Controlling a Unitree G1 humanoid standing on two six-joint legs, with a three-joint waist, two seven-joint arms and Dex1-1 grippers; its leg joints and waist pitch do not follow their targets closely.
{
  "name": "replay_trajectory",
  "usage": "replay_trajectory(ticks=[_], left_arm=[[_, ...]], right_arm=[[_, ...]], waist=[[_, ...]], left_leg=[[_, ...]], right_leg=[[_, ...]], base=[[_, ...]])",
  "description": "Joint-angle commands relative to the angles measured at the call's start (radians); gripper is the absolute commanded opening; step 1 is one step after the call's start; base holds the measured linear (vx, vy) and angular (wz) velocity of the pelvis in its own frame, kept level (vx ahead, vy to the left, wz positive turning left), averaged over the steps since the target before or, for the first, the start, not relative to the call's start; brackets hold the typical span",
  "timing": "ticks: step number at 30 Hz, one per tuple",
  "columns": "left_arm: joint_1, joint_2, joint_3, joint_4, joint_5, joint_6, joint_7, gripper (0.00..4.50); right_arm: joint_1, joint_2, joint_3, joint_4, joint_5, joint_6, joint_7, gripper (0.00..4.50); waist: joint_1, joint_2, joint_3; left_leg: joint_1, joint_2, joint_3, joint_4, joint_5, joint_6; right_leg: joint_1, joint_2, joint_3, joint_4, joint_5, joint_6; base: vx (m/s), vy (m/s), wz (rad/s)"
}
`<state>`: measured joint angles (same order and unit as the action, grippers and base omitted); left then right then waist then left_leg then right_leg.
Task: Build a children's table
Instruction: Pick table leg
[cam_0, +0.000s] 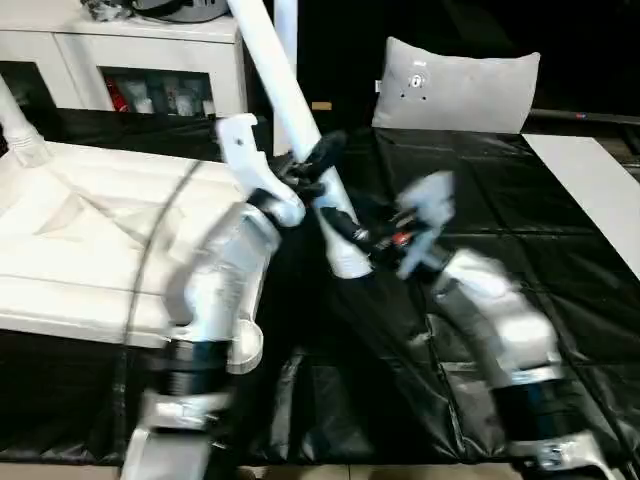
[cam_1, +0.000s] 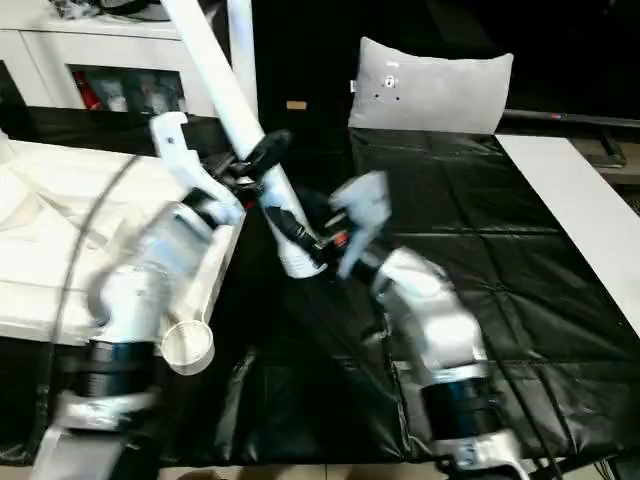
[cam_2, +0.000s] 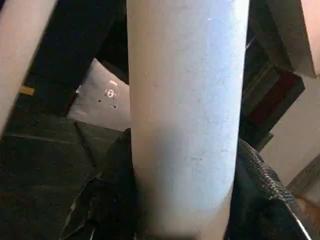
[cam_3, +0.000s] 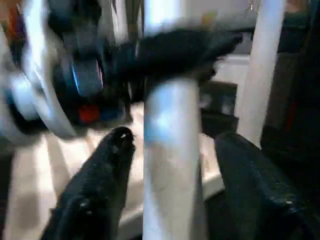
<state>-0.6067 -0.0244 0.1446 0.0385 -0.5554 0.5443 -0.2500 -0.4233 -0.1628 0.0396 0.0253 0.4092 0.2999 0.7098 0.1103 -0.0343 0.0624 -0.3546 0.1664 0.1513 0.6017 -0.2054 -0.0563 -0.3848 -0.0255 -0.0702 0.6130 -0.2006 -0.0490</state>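
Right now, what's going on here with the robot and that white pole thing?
The robot is assembling a white children's table. Its left gripper is clamped on a long table leg, holding it tilted over the black mat. The right gripper sits lower on the same leg, its fingers standing apart on either side without gripping. The upside-down tabletop lies beside them on the robot's left.

A glossy black plastic sheet (cam_0: 480, 290) is covering the work surface; behind it, a grey square pillow (cam_0: 455, 88) is leaning beside white glass-door cabinets (cam_0: 150, 60).
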Motion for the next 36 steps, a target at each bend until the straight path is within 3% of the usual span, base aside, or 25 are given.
replay_trajectory(ticks=[1,2,3,4,7,9,10,11,15,19,20,24,27,35,36], left_arm=[[-0.027,0.003,0.003,-0.01,-0.031,0.027,-0.033,1.86],[-0.021,0.034,0.001,-0.021,-0.064,0.062,-0.092,1.86],[-0.021,0.034,0.001,-0.021,-0.064,0.062,-0.092,1.86],[-0.017,0.054,0.005,-0.032,-0.103,0.094,-0.132,1.86],[-0.016,0.083,0.003,-0.042,-0.127,0.116,-0.175,1.86],[-0.018,0.105,0.0,-0.045,-0.143,0.13,-0.21,1.86],[-0.018,0.116,0.002,-0.051,-0.164,0.141,-0.241,1.86],[-0.019,0.123,0.004,-0.056,-0.177,0.147,-0.262,1.86],[-0.009,0.179,-0.038,-0.106,-0.192,0.151,-0.381,1.86],[0.008,0.198,-0.064,-0.148,-0.218,0.167,-0.435,1.85],[0.013,0.202,-0.071,-0.161,-0.225,0.17,-0.45,1.85],[0.033,0.22,-0.092,-0.208,-0.249,0.181,-0.508,1.85],[0.029,0.225,-0.091,-0.206,-0.25,0.18,-0.515,1.85],[0.026,0.235,-0.097,-0.201,-0.248,0.176,-0.532,1.85],[0.027,0.236,-0.098,-0.2,-0.248,0.174,-0.532,1.85]], right_arm=[[0.006,-0.022,-0.026,-0.042,0.06,0.056,0.031,3.12],[0.01,-0.052,-0.051,-0.062,0.112,0.109,0.058,3.3],[0.01,-0.052,-0.051,-0.062,0.112,0.109,0.058,3.3],[-0.001,-0.078,-0.077,-0.062,0.145,0.198,0.048,3.33],[-0.019,-0.096,-0.108,-0.048,0.191,0.279,0.046,3.58],[-0.028,-0.107,-0.126,-0.043,0.225,0.314,0.052,3.73],[-0.026,-0.128,-0.117,-0.049,0.227,0.327,0.074,3.8],[-0.023,-0.145,-0.105,-0.057,0.227,0.338,0.089,3.8],[-0.002,-0.227,-0.006,-0.079,0.152,0.358,0.145,4.22],[-0.004,-0.217,0.003,-0.09,0.165,0.376,0.15,4.5],[-0.004,-0.215,0.005,-0.094,0.171,0.379,0.155,4.5],[-0.003,-0.222,0.02,-0.12,0.22,0.404,0.198,4.12],[-0.004,-0.238,0.035,-0.127,0.223,0.401,0.237,3.78],[-0.017,-0.244,0.059,-0.115,0.214,0.398,0.271,3.3],[-0.018,-0.244,0.063,-0.111,0.211,0.397,0.27,3.06]], waist=[[0.001,0.004,-0.067],[0.002,0.004,-0.067],[0.002,0.004,-0.067],[0.004,0.004,-0.065],[0.006,0.012,-0.067],[0.006,0.008,-0.067],[0.005,0.008,-0.066],[0.007,0.014,-0.067],[0.008,0.01,-0.068],[0.006,0.011,-0.066],[0.006,0.007,-0.066],[0.006,0.011,-0.064],[0.01,0.01,-0.063],[0.009,0.005,-0.064],[0.009,0.006,-0.064]], left_leg=[[0.002,0.07,-0.019,-0.065,-0.049,0.061],[0.003,0.067,-0.018,-0.065,-0.05,0.058],[0.004,0.067,-0.018,-0.065,-0.05,0.06],[0.004,0.067,-0.017,-0.065,-0.046,0.056],[0.002,0.064,-0.018,-0.064,-0.049,0.041],[0.001,0.062,-0.017,-0.064,-0.055,0.038],[0.002,0.063,-0.017,-0.065,-0.053,0.035],[0.003,0.062,-0.017,-0.063,-0.053,0.033],[0.0,0.063,-0.018,-0.062,-0.033,0.031],[0.0,0.063,-0.015,-0.062,-0.046,0.03],[0.002,0.064,-0.015,-0.063,-0.048,0.03],[0.002,0.067,-0.016,-0.065,-0.054,0.033],[0.005,0.066,-0.013,-0.064,-0.066,0.027],[-0.002,0.061,-0.014,-0.064,-0.057,0.023],[-0.002,0.061,-0.015,-0.063,-0.054,0.023]], right_leg=[[0.059,-0.123,0.066,-0.069,-0.092,-0.137],[0.059,-0.122,0.066,-0.069,-0.096,-0.14],[0.059,-0.122,0.067,-0.069,-0.1,-0.143],[0.057,-0.12,0.067,-0.069,-0.106,-0.143],[0.06,-0.122,0.066,-0.07,-0.117,-0.148],[0.061,-0.123,0.066,-0.073,-0.14,-0.144],[0.061,-0.121,0.065,-0.074,-0.15,-0.138],[0.06,-0.121,0.064,-0.074,-0.151,-0.138],[0.063,-0.12,0.064,-0.069,-0.124,-0.134],[0.061,-0.121,0.065,-0.073,-0.149,-0.142],[0.06,-0.12,0.065,-0.073,-0.156,-0.141],[0.059,-0.121,0.065,-0.072,-0.161,-0.145],[0.055,-0.12,0.066,-0.076,-0.191,-0.14],[0.059,-0.119,0.064,-0.079,-0.225,-0.107],[0.059,-0.118,0.064,-0.079,-0.225,-0.106]], base=[[0.0,0.0,0.0],[0.0,0.0,0.0],[0.0,0.0,0.0],[0.0,0.0,0.0],[0.0,0.0,0.0],[0.0,0.0,0.0],[0.0,0.0,0.0],[0.0,0.0,0.0],[0.0,0.0,0.0],[0.0,0.0,0.0],[0.0,0.0,0.0],[0.0,0.0,0.0],[0.0,0.0,0.0],[0.0,0.0,0.0],[0.0,0.0,0.0]])
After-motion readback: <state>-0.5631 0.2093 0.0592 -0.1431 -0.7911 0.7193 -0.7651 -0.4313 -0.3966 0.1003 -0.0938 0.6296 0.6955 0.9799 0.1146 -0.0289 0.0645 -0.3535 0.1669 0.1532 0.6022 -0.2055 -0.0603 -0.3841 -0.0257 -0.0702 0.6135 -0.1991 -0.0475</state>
